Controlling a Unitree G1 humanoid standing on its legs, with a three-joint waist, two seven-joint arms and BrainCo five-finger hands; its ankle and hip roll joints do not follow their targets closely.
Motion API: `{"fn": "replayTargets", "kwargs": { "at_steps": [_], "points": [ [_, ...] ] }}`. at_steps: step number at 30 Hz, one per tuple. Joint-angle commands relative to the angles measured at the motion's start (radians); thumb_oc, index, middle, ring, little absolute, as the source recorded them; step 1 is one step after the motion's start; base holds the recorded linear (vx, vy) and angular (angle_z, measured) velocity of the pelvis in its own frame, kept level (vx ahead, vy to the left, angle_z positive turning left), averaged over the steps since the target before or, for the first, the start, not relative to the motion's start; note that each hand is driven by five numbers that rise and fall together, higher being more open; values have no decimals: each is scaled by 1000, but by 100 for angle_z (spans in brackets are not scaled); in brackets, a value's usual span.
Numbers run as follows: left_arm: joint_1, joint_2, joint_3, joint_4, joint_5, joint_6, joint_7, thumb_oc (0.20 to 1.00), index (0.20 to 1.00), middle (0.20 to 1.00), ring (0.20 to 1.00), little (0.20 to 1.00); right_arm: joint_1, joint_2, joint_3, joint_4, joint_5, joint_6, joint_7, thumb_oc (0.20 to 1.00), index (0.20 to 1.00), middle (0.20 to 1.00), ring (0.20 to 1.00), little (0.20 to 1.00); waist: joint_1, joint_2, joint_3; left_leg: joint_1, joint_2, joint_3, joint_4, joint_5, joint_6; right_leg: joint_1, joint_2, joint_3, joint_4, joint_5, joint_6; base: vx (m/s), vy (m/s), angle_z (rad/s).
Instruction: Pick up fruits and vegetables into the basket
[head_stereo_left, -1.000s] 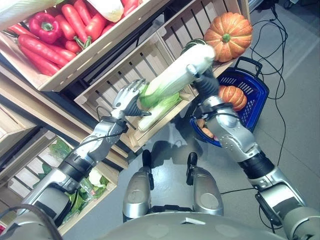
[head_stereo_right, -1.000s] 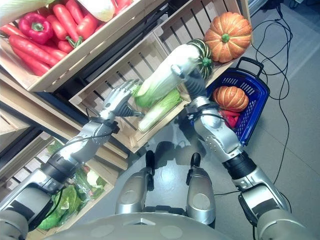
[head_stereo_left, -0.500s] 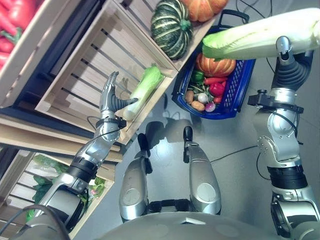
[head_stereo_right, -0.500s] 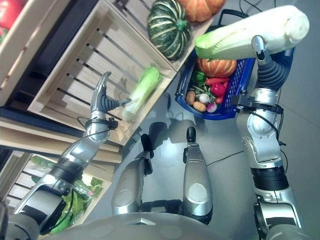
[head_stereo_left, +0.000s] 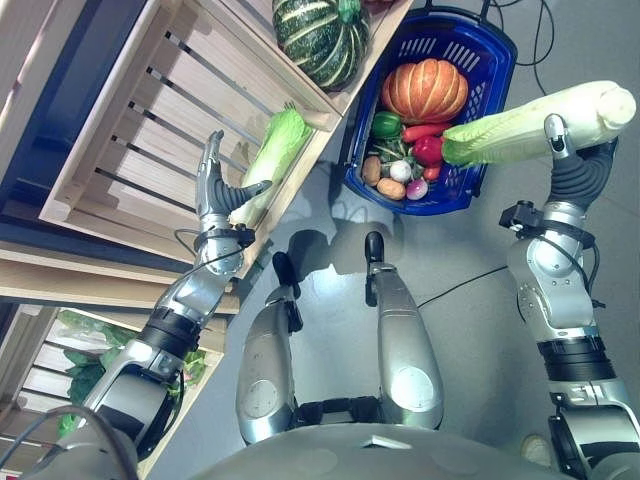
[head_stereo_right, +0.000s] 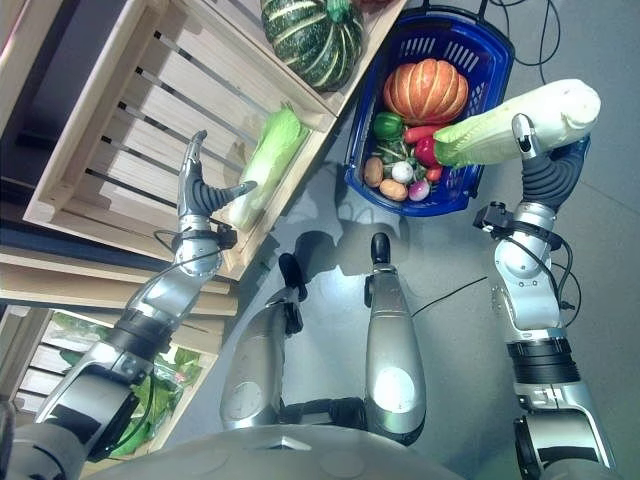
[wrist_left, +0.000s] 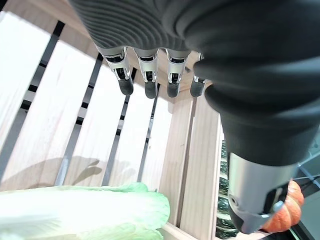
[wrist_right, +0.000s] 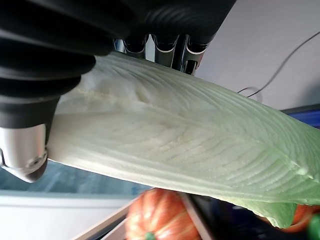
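My right hand (head_stereo_left: 570, 160) is shut on a long pale-green napa cabbage (head_stereo_left: 530, 122), held level with its leafy tip over the near right rim of the blue basket (head_stereo_left: 495, 75). The right wrist view shows the fingers and thumb curled round the cabbage (wrist_right: 190, 145). In the basket lie an orange pumpkin (head_stereo_left: 427, 90), a green pepper, a red pepper and several small vegetables. My left hand (head_stereo_left: 217, 190) stands open with straight fingers beside a second napa cabbage (head_stereo_left: 268, 150) that lies in the wooden crate (head_stereo_left: 120, 160). The left wrist view has its fingers (wrist_left: 146, 82) straight before the crate slats.
A striped green squash (head_stereo_left: 320, 38) sits in the next crate, beyond the divider, near the basket. Lower on the left a crate holds leafy greens (head_stereo_left: 90, 350). Grey floor lies between the shelf and the basket.
The camera has tilted down. My right hand has lowered the cabbage, so its leafy tip now hangs by the basket's right rim. The left hand stays open by the crate.
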Motion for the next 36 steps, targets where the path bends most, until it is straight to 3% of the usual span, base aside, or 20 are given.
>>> {"fn": "replayTargets", "kwargs": {
  "at_steps": [1,8,17,19,26,33,34,35,36],
  "points": [
    [-17,5,43,-15,-27,-51,42,1000,1000,1000,1000,1000,-61,-1,-12,-30,-7,-40,-1,200,200,200,200,200,-6,6,-33,-63,3,-3,101,-97,21,1,-5,-41,56,-100,34,0,0,0],
    [-112,22,23,35,-64,-30,44,1000,1000,1000,1000,1000,-235,-33,39,217,164,31,82,200,200,200,200,200,31,27,-33,-145,-6,-9,136,-93,17,-79,-14,-55,110,-111,27,8,-49,4],
    [-200,78,-17,69,-87,-25,31,1000,1000,1000,1000,1000,-445,-103,90,535,349,62,195,200,200,200,200,200,87,56,-33,-246,-24,-41,156,-84,22,-180,-7,-72,182,-133,16,24,-83,15],
    [-208,93,-27,66,-88,-23,27,1000,1000,1000,1000,1000,-481,-118,102,600,364,83,204,200,200,200,200,200,99,61,-33,-255,-35,-57,173,-115,19,-189,-8,-67,212,-170,21,78,-76,10],
    [-240,113,-39,82,-99,-35,32,1000,1000,1000,1000,1000,-575,-141,149,781,425,178,197,200,200,200,200,200,122,78,-33,-323,-42,-70,200,-118,26,-260,-9,-70,254,-182,13,1,-35,8],
    [-275,132,-63,99,-114,-45,31,1000,1000,1000,1000,1000,-643,-167,179,966,488,328,195,200,200,200,200,200,139,93,-33,-383,-44,-82,226,-120,34,-323,-7,-65,286,-188,7,3,-31,4],
    [-281,135,-67,103,-116,-47,30,1000,1000,1000,1000,1000,-644,-167,176,993,503,358,197,354,354,354,354,354,140,92,-33,-392,-44,-85,233,-122,36,-329,-6,-65,290,-188,6,3,-50,6],
    [-285,137,-69,105,-115,-49,28,1000,1000,1000,1000,1000,-648,-168,172,1019,522,384,184,1000,1000,1000,1000,1000,141,93,-33,-397,-43,-87,237,-125,38,-335,-5,-65,293,-188,5,5,-42,9],
    [-288,135,-74,107,-111,-50,26,1000,1000,1000,1000,1000,-650,-166,169,1053,538,388,187,1000,1000,1000,1000,1000,143,94,-33,-401,-44,-90,241,-127,40,-338,-4,-64,295,-188,5,9,-37,7]
  ]
}}
